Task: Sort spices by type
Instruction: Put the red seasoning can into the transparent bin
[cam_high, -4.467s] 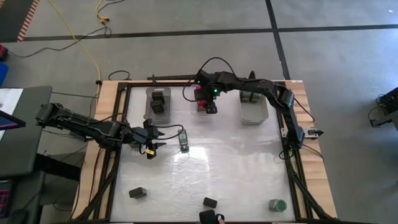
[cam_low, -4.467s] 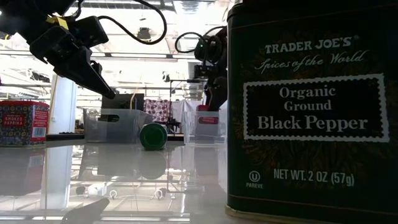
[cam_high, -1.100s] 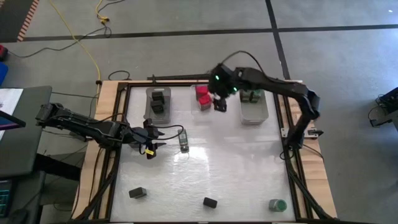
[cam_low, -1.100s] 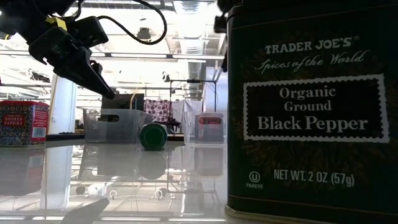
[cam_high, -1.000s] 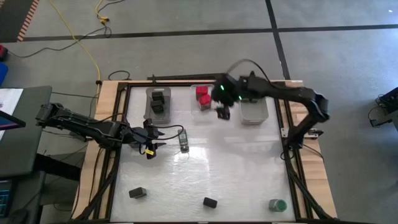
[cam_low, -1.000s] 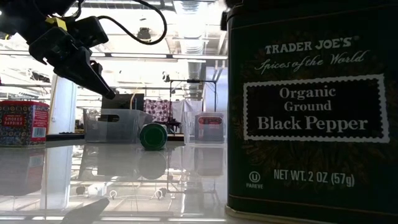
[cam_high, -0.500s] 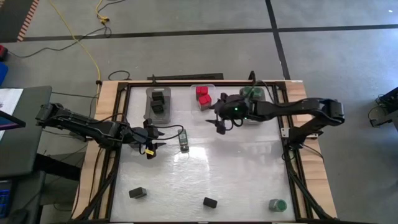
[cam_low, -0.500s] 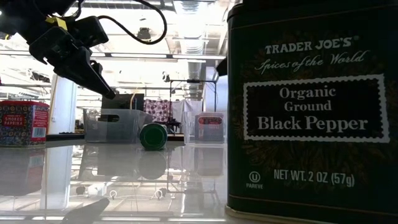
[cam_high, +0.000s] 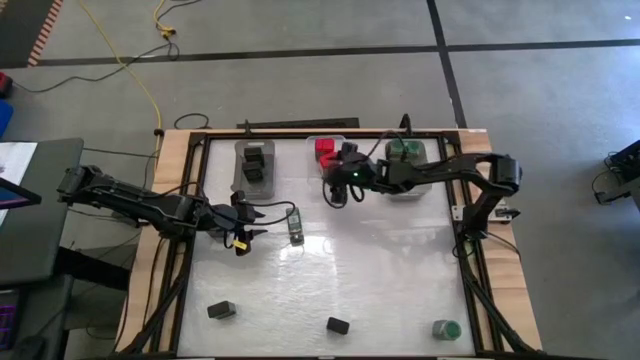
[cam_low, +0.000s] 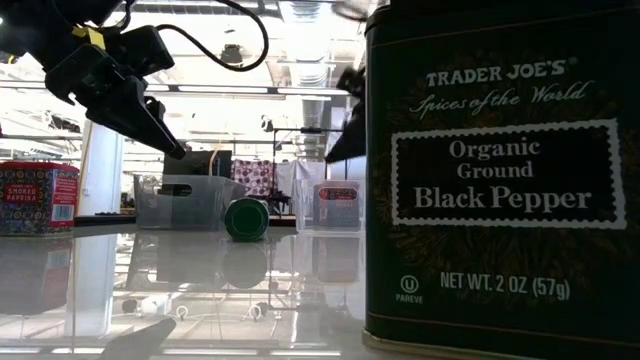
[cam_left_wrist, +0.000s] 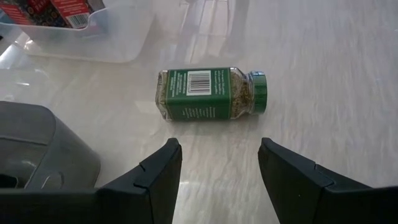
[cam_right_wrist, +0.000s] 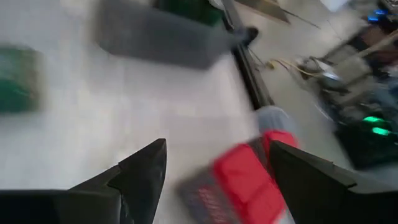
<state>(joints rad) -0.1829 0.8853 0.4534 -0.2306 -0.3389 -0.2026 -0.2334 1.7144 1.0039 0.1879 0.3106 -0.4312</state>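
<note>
A green-lidded spice jar (cam_left_wrist: 208, 93) lies on its side on the table, just ahead of my left gripper (cam_left_wrist: 217, 158), which is open with its fingers short of the jar. From above, this jar (cam_high: 296, 228) lies right of my left gripper (cam_high: 245, 222). My right gripper (cam_high: 335, 192) hangs open by the near edge of the middle bin (cam_high: 325, 168), which holds red boxes (cam_high: 325, 150). The blurred right wrist view shows a red box (cam_right_wrist: 245, 177) beyond my open right gripper (cam_right_wrist: 217, 146). Nothing is held.
At the far edge, a left bin (cam_high: 254, 163) holds black boxes and a right bin (cam_high: 405, 160) holds green jars. Near the front edge are two dark boxes (cam_high: 222, 311) (cam_high: 338, 325) and a green jar (cam_high: 446, 329). A black pepper tin (cam_low: 500, 170) fills the low view.
My right gripper has risen a little and gone toward the table's left, tipping and rolling as the arm folded; it now hangs by the middle bin. It has stayed open. The jar has not moved.
</note>
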